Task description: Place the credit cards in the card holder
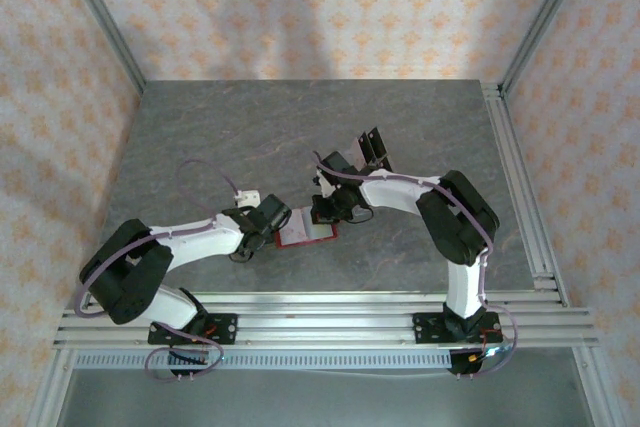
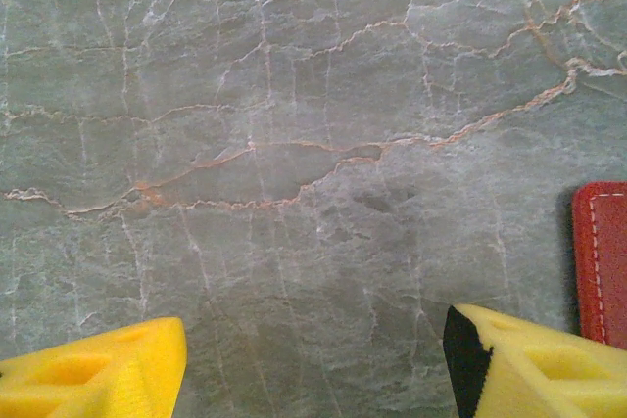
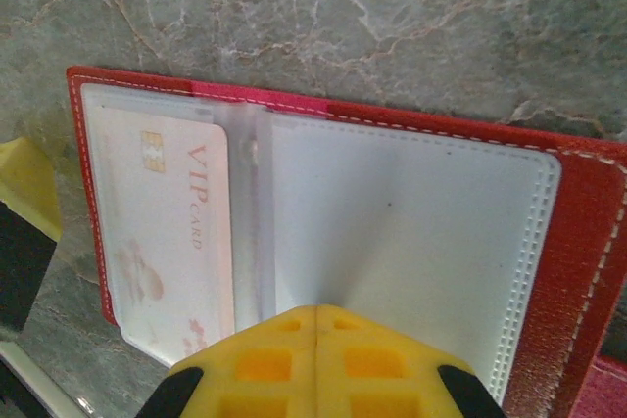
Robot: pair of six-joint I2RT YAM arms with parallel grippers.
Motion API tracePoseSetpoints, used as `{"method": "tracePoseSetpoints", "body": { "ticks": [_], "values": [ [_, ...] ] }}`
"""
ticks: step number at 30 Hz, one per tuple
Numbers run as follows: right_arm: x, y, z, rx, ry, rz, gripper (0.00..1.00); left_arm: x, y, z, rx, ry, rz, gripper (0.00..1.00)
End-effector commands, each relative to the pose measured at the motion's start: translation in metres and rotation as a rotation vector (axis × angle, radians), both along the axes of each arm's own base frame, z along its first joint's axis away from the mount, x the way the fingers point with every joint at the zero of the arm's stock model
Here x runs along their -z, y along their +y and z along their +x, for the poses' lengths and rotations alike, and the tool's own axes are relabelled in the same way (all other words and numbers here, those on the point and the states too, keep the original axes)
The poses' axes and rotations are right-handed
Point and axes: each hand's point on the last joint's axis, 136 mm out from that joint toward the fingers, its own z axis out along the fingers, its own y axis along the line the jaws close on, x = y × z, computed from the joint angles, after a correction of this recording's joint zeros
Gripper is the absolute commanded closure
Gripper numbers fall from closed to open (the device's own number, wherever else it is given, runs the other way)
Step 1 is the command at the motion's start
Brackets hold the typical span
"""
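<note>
The red card holder [image 1: 305, 238] lies open on the table between both grippers. In the right wrist view its clear inner pockets [image 3: 411, 232] face up, and a pale pink credit card [image 3: 167, 232] marked VIP sits in the left pocket. My right gripper [image 3: 315, 308] is shut, its yellow tips meeting on the empty right pocket; I cannot tell whether the sheet is pinched. My left gripper [image 2: 315, 325] stands open just left of the holder's red edge [image 2: 602, 261], with bare table between its fingers. Dark cards [image 1: 370, 150] rest farther back.
The grey marble table [image 1: 200, 147] stretches out to the left and back. Aluminium rails [image 1: 520, 177] run along the right side and the near edge. One yellow finger of the left gripper [image 3: 24, 183] shows beside the holder's left side.
</note>
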Motion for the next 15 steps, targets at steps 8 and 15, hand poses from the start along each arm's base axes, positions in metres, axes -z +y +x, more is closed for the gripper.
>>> {"method": "tracePoseSetpoints", "body": {
  "ticks": [8, 15],
  "values": [
    [-0.014, 0.022, 0.000, -0.057, -0.024, 0.028, 1.00, 0.003, -0.002, 0.000, 0.011, 0.000, 0.020, 0.29],
    [-0.002, 0.024, 0.000, -0.059, -0.009, 0.009, 1.00, 0.004, -0.002, 0.000, 0.012, 0.001, 0.018, 0.29]
  ]
}}
